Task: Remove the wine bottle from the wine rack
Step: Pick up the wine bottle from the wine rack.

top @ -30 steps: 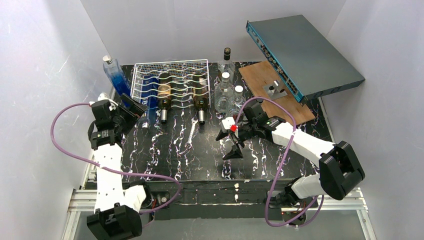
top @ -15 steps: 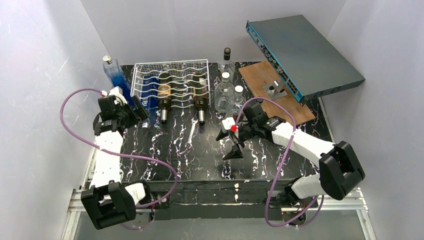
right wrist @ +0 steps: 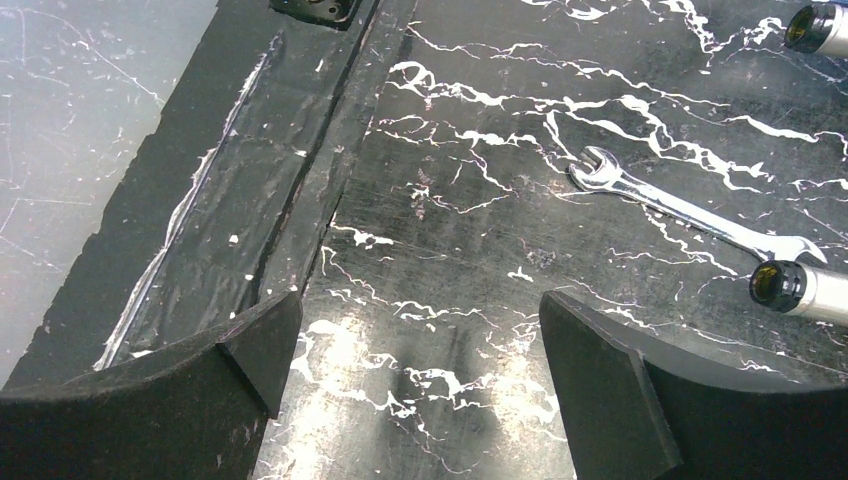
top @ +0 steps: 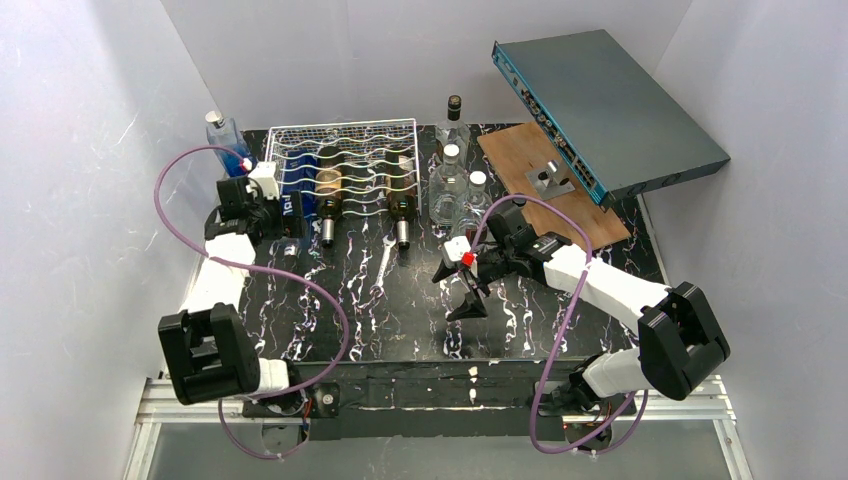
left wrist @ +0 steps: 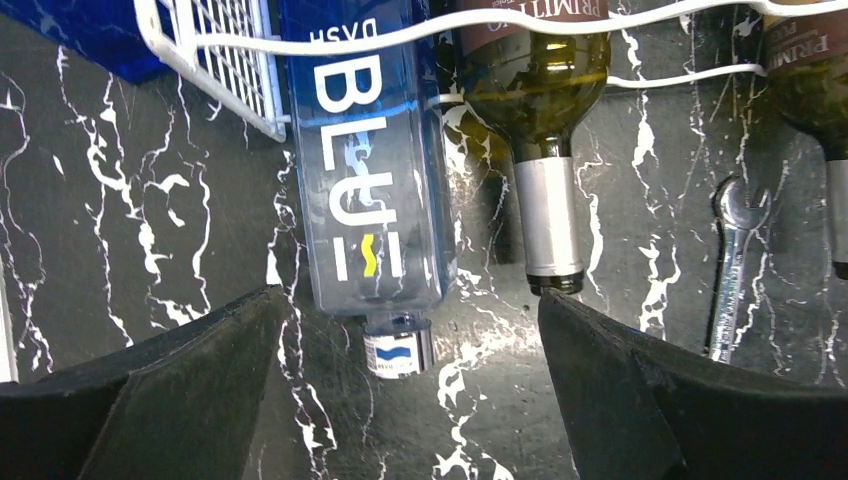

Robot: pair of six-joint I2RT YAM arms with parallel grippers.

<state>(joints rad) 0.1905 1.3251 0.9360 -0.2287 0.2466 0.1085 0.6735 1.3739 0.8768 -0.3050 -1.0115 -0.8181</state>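
Two dark wine bottles point(left wrist: 530, 100) were seen lying in the wine rack point(top: 345, 128) beside a blue bottle point(left wrist: 365, 170), necks jutting past its near edge. The left claw point(left wrist: 408, 305) was spread wide and empty around the blue bottle's cap. The right claw point(right wrist: 420, 310) was likewise held wide open, empty, above the tabletop point(right wrist: 450, 200).

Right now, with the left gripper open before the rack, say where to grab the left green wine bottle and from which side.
Take the wine bottle by its silver-foiled neck: narrow, and it sticks out of the wine rack towards the arms, while the body lies under the wavy wires. Bring the left gripper in from the near side; the blue bottle lies close alongside.
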